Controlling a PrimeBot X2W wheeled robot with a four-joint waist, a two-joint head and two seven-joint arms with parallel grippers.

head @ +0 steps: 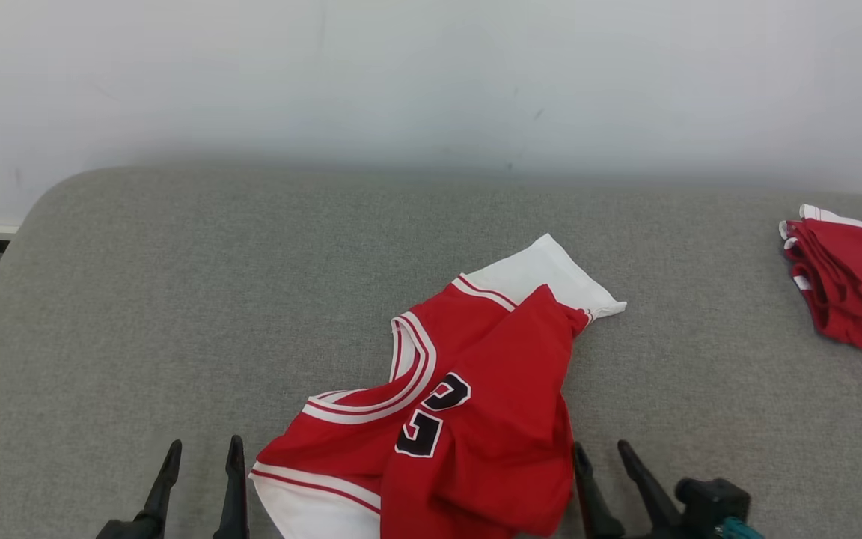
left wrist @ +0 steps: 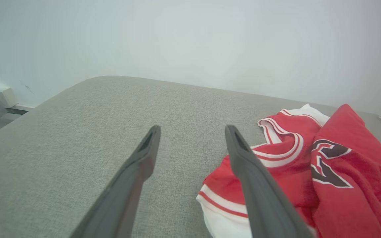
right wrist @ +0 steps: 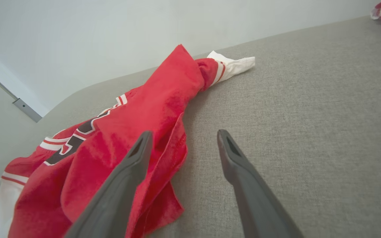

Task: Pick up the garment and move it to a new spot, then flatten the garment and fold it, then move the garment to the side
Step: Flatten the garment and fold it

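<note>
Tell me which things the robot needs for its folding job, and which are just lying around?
For the job: crumpled red jersey, left hand, right hand, both open.
Just lying about: pile of red-and-white clothes at the far right.

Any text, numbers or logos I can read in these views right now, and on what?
Nothing reads whole.
Red jersey: a black, white-edged number, crumpled and half hidden under a fold; too cut off to read.
Red pile at the far right: no writing visible.

Rumpled red-white jersey [head: 491, 404], apparently half-folded.
</note>
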